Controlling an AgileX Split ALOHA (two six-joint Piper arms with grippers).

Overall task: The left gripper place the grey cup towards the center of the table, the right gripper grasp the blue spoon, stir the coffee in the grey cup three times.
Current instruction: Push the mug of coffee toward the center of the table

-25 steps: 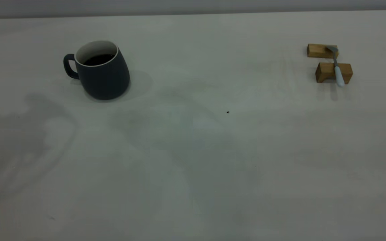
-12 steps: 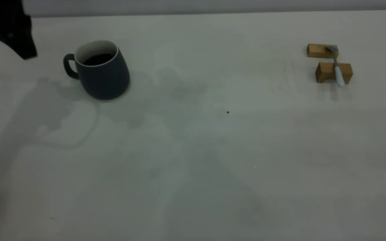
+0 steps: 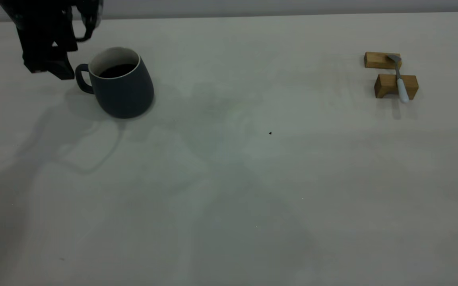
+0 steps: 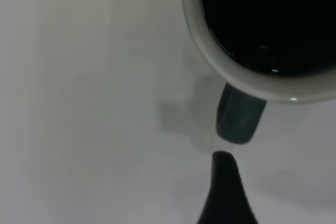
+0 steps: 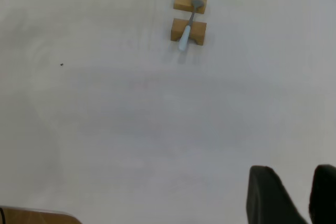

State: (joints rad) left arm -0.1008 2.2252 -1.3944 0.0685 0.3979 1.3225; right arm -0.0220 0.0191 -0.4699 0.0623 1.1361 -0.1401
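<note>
The grey cup (image 3: pixel 123 91) stands on the table (image 3: pixel 229 178) at the far left, its handle (image 3: pixel 81 78) facing my left gripper (image 3: pixel 52 71). Dark coffee (image 3: pixel 115 70) fills it. The left gripper hangs just beside the handle, open and not touching. In the left wrist view one black finger (image 4: pixel 224 182) points at the handle (image 4: pixel 239 121) below the white rim (image 4: pixel 210 61); the other finger is out of frame. The blue spoon (image 3: pixel 400 79) rests across two wooden blocks at the far right. My right gripper (image 5: pixel 295 174) stays well back from the spoon (image 5: pixel 186 32), a narrow gap between its fingers, holding nothing.
The two wooden blocks (image 3: pixel 382 60) (image 3: pixel 388 85) hold the spoon off the surface. A small dark speck (image 3: pixel 270 133) lies near the table's middle. A brown edge (image 5: pixel 31 216) shows at a corner of the right wrist view. The wall runs along the far edge.
My left arm has come into view from the upper left and moved right and down to the cup's handle. The cup and the spoon have not moved.
</note>
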